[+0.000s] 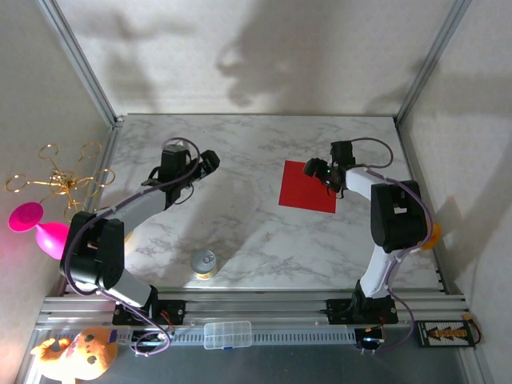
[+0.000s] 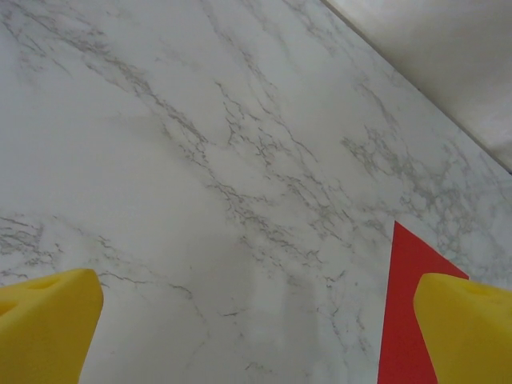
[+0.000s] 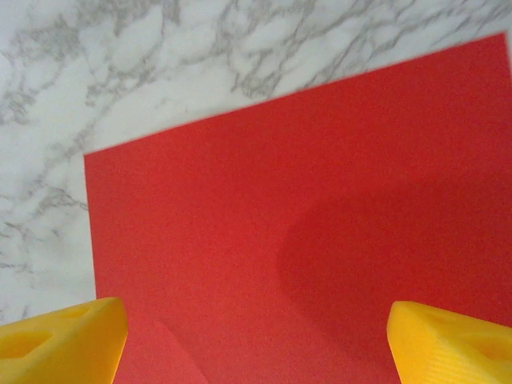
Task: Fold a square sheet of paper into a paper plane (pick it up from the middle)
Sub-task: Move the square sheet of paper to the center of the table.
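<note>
The square sheet of paper (image 1: 304, 192) lies flat on the right half of the counter (image 1: 240, 224), turned a little against the counter's edges. A can (image 1: 204, 262) stands upright near the counter's near edge, well apart from the sheet; I cannot tell what is in it. A clear box (image 1: 227, 334) lies on the metal rail (image 1: 264, 308) in front of the counter, its contents too small to make out. Bare marble surrounds the sheet on every side. The right fingers (image 3: 456, 344) hang over its far right part, released and spread wide; whether they touch it I cannot tell. The left fingers (image 2: 44, 320) are released too, wide apart over bare marble, well left of the sheet. The sheet is bright red, plain and faintly creased, its edges flush on the marble
</note>
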{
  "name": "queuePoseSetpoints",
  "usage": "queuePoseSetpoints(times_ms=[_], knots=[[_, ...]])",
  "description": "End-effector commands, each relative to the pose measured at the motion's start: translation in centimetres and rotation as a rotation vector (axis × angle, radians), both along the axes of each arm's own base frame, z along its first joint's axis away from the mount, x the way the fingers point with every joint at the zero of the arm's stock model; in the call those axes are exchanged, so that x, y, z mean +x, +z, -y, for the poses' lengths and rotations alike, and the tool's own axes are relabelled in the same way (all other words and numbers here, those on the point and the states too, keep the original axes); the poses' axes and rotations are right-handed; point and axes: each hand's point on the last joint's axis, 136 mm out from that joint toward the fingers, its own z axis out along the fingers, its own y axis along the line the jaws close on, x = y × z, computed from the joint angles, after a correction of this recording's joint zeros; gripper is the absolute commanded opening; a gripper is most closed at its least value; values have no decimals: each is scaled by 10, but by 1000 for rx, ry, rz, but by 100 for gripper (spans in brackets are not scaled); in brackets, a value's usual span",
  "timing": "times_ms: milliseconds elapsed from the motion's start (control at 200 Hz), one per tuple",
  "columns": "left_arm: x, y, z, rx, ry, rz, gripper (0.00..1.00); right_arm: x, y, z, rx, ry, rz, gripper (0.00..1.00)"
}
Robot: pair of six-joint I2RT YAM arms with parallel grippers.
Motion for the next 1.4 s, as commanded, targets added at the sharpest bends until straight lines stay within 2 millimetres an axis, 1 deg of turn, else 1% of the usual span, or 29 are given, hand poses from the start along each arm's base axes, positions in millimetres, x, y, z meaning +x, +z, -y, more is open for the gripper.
queuePoseSetpoints(times_ms=[0, 100, 190, 260, 381, 571, 661, 726, 776, 816, 871, 941, 986, 1031, 1097, 1142, 1227, 1327, 1392], knots=[[1, 1, 6, -16, -16, -22, 99, -9, -11, -5, -34, -5, -62, 85], [-1, -3, 6, -19, -13, -32, 99, -19, -21, -7, -50, -17, -101, 85], [-1, -5, 7, -24, -12, -41, 99, -31, -26, -18, -25, -8, -131, 85], [0, -7, 7, -24, -11, -46, 99, -42, -27, -36, 19, 19, -157, 85], [1, -10, 7, -25, -6, -56, 99, -61, -26, -71, 74, 68, -185, 85], [1, -16, 4, -23, 14, -81, 99, -98, -28, -137, 135, 183, -241, 85], [-2, -19, 3, -17, 20, -98, 99, -111, -28, -156, 158, 205, -260, 84], [-3, -21, 2, -13, 28, -112, 99, -113, -22, -166, 193, 210, -256, 83], [-5, -23, 1, -12, 36, -125, 99, -108, -11, -173, 225, 212, -233, 83], [-6, -24, 2, -10, 39, -134, 99, -101, 4, -179, 255, 216, -196, 83], [-8, -23, 5, -2, 38, -145, 99, -91, 31, -183, 279, 223, -122, 83], [-14, -22, 9, 19, 45, -168, 99, -81, 63, -176, 265, 218, -26, 85], [-19, -22, 15, 34, 42, -190, 99, -76, 76, -164, 228, 202, 29, 87], [-25, -24, 18, 58, 48, -214, 99, -73, 82, -146, 167, 172, 70, 89], [-33, -27, 25, 103, 48, -244, 99, -69, 81, -113, 64, 112, 111, 95], [-39, -31, 32, 137, 36, -264, 99, -69, 77, -89, 3, 75, 121, 98], [-47, -35, 50, 209, -2, -301, 99, -68, 69, -49, -87, 13, 125, 99], [-54, -42, 79, 312, -65, -332, 99, -68, 64, -15, -149, -41, 127, 99], [-57, -48, 98, 385, -103, -355, 99, -67, 62, 0, -167, -68, 130, 99]])
